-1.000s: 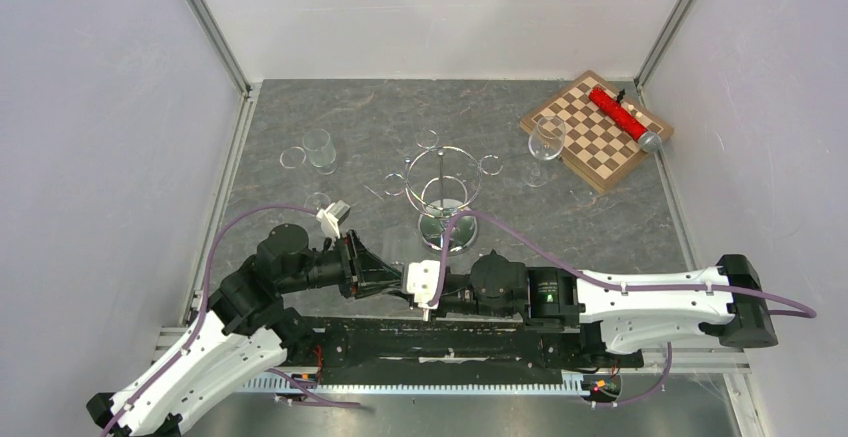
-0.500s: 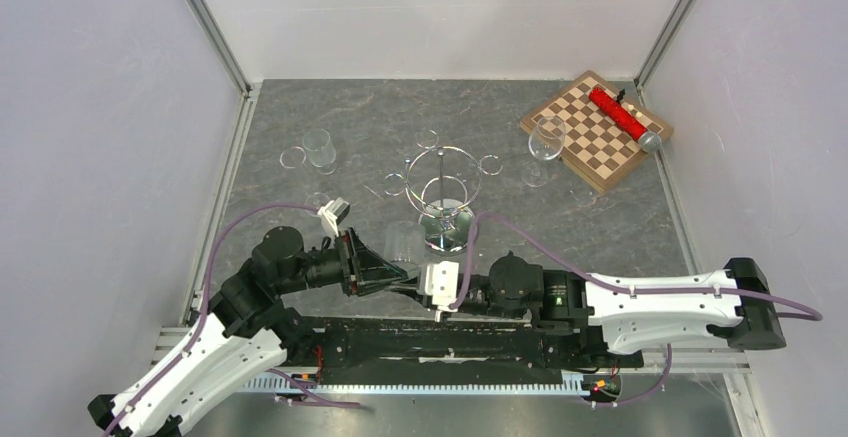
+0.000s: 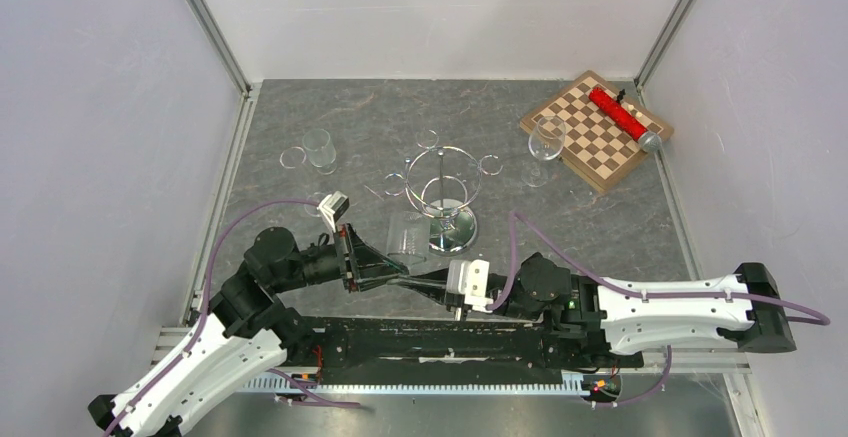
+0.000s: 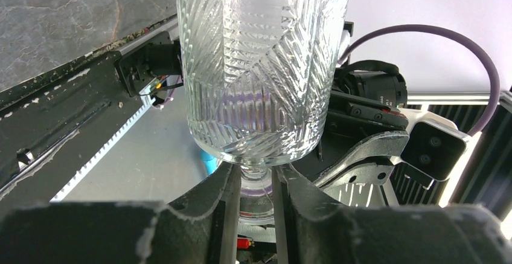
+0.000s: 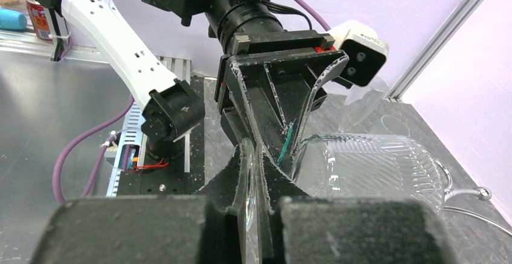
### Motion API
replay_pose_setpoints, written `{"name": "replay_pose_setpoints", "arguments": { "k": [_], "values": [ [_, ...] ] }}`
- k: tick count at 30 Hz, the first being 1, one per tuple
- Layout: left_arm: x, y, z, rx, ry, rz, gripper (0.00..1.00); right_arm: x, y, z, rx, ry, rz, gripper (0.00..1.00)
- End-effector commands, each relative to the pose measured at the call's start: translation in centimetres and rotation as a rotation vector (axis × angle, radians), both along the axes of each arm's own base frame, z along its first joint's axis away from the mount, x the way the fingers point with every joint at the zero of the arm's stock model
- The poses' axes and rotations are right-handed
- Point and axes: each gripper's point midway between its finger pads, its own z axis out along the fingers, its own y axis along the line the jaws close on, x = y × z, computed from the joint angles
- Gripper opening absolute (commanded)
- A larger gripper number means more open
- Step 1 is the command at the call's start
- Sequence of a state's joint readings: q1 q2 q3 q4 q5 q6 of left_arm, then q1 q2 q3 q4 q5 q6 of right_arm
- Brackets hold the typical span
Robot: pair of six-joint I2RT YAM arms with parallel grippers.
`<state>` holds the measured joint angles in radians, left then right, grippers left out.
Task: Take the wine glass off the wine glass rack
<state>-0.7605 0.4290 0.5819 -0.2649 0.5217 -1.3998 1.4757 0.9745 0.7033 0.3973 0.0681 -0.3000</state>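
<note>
The wine glass (image 3: 405,236), clear with a cut pattern, lies tilted in the air in front of the wine glass rack (image 3: 442,175), clear of its ring. My left gripper (image 3: 403,274) is shut on the glass's stem (image 4: 256,179), with the bowl (image 4: 262,64) just above its fingers. My right gripper (image 3: 422,282) is shut on the thin round foot (image 5: 248,182) of the same glass. The bowl (image 5: 374,167) lies to the right in the right wrist view. The rack's chrome base (image 3: 455,230) stands on the table.
A second wine glass (image 3: 546,141) stands by a chessboard (image 3: 590,142) at the back right, with a red cylinder (image 3: 618,111) on the board. Another clear glass (image 3: 319,149) is at the back left. Enclosure walls surround the grey table.
The right arm has risen a little and turned. The glass has risen a little in front of the rack, its bowl now plainly visible. The left arm has shifted slightly.
</note>
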Motion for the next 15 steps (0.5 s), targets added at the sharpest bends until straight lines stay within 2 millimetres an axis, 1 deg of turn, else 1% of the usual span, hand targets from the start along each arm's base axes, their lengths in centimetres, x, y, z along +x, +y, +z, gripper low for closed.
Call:
{"name": "replay_pose_setpoints", "arguments": {
  "k": [1, 4, 7, 8, 12, 15],
  "values": [
    [-1.76, 0.15, 4.36, -0.140, -0.094, -0.078, 0.02, 0.50, -0.26, 1.00, 0.050, -0.025, -0.027, 0.00],
    [-1.81, 0.23, 4.71, -0.143, -0.114, -0.077, 0.02, 0.52, -0.21, 0.84, 0.049, -0.019, -0.028, 0.00],
    [-1.82, 0.34, 4.99, -0.147, -0.131, -0.072, 0.02, 0.55, -0.26, 0.83, 0.051, -0.018, -0.030, 0.03],
    [-1.85, 0.38, 5.06, -0.147, -0.137, -0.071, 0.02, 0.60, -0.30, 0.86, 0.052, -0.016, -0.033, 0.05],
    [-1.88, 0.51, 5.13, -0.143, -0.156, -0.066, 0.02, 0.68, -0.55, 1.02, 0.059, -0.010, -0.039, 0.22],
    [-1.90, 0.56, 4.77, -0.129, -0.159, -0.065, 0.02, 0.80, -0.84, 1.33, 0.068, -0.002, -0.048, 0.28]
  ]
}}
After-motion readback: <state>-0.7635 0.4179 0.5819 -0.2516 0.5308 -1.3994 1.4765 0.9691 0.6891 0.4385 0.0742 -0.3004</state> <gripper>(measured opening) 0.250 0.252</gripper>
